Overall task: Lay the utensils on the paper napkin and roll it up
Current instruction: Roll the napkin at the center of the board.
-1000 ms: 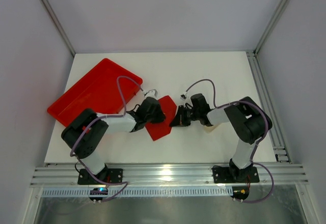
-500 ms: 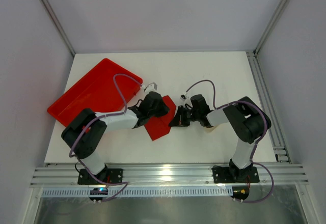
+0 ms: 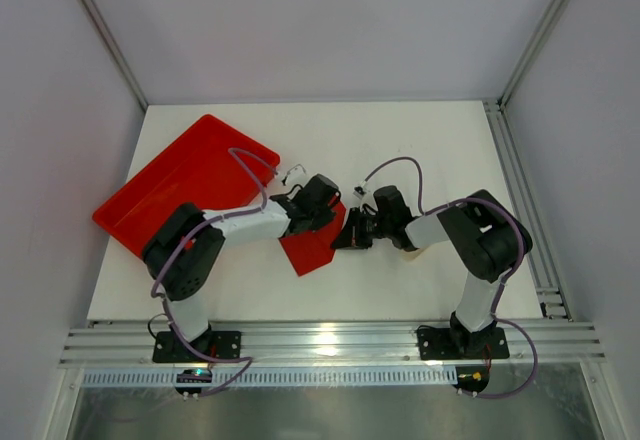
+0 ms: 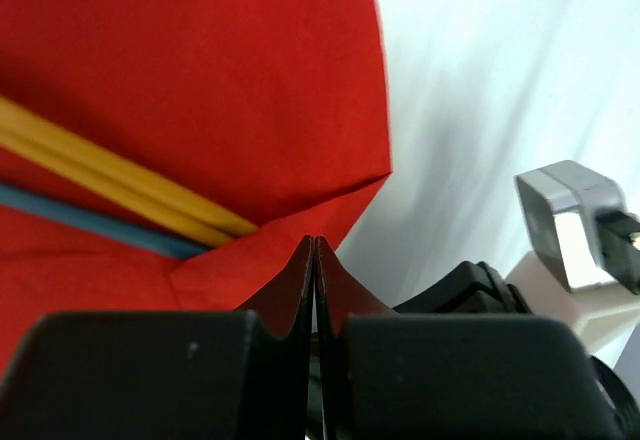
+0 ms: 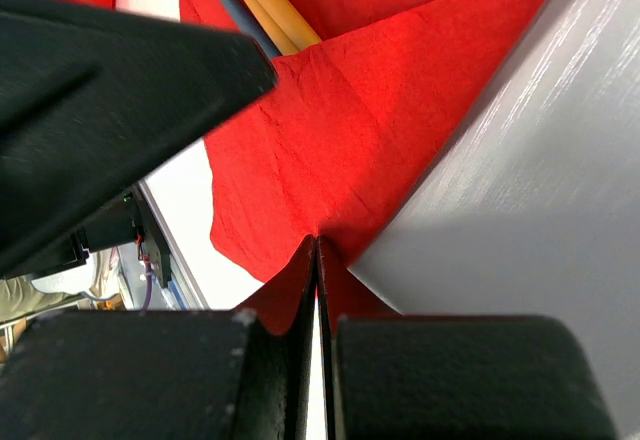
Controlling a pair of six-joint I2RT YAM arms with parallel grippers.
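Surface: white matte counter [image 3: 420,140], boxed by pale grey walls [image 3: 300,30] and aluminium corner posts [image 3: 100,30]. Large rigid red plastic tray [image 3: 180,180] far left, slanted. Thin red paper napkin [image 3: 312,245] mid-counter between arms, folded over slim yellow-tan and blue utensils [image 4: 120,175]. Grip: left hand [image 4: 315,245] fully closed, empty, just above napkin; right hand [image 5: 317,245] likewise closed on opposite corner.
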